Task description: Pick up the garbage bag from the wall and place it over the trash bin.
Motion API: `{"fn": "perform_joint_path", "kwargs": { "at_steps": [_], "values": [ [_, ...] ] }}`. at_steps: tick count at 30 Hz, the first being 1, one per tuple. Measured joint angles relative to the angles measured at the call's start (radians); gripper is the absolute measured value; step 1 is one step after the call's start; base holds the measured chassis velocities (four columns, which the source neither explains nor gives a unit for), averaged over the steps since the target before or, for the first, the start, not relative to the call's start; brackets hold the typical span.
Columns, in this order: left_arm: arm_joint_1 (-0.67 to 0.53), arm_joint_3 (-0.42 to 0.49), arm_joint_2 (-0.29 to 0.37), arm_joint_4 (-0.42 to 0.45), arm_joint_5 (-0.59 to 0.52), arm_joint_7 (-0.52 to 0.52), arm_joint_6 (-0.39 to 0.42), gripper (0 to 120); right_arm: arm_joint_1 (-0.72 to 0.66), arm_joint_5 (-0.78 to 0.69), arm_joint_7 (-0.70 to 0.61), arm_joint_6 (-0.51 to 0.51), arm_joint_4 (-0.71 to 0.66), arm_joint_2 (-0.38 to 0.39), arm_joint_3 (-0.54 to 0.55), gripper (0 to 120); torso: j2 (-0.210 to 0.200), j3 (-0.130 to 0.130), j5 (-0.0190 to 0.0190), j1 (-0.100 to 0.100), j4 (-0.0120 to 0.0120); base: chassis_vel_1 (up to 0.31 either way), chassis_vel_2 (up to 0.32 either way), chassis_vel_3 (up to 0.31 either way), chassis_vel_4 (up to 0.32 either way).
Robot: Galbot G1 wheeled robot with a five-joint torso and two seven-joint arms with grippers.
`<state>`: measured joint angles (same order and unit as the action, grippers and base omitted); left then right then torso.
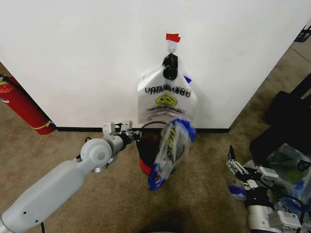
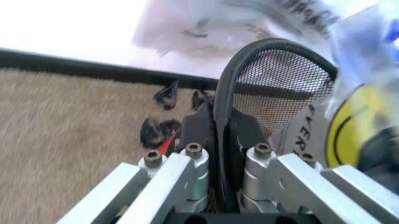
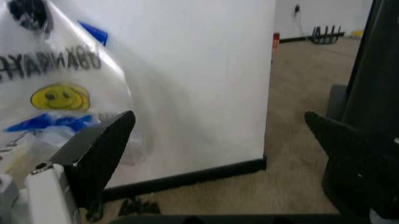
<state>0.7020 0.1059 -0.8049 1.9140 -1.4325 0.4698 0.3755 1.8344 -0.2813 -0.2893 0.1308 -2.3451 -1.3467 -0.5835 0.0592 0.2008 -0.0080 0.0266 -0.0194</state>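
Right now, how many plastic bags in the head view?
At least 3: a smiley-face bag hanging from the wall hook, the garbage bag draped over the trash bin, and a heap of bags at right; that heap may hide more.

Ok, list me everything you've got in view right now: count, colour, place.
Garbage bag: one, translucent with blue edges, draped down the bin's front.
Trash bin: one, black mesh with red base, on the carpet against the wall.
Smiley bag: one, whitish with yellow face, hanging from the hook.
Hook: one, metal, under red tape.
Wall: white, black baseboard.
Fire extinguisher: one, red, far left.
Heap of bags: clear and blue, far right.
Left gripper: closed on the bin's rim.
Right gripper: open, low at right.
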Motion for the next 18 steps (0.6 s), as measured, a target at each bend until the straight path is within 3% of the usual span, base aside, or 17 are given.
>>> {"fn": "perform_joint_path", "kwargs": {
  "at_steps": [7,18],
  "values": [
    [0.125,-0.043,-0.051,0.049,0.004,0.114,-0.071,4,-0.003,-0.011,-0.005,-0.036,0.003,0.010,0.016,100,0.000,0.000,0.0002,0.000,0.0001,0.000,0.000,0.000,0.000],
    [0.188,-0.031,-0.114,-0.004,0.051,0.082,-0.145,4,0.006,-0.009,-0.001,-0.046,0.005,0.014,0.024,100,0.000,0.000,0.0000,0.000,0.0001,0.000,0.000,0.000,0.000]
  ]
}}
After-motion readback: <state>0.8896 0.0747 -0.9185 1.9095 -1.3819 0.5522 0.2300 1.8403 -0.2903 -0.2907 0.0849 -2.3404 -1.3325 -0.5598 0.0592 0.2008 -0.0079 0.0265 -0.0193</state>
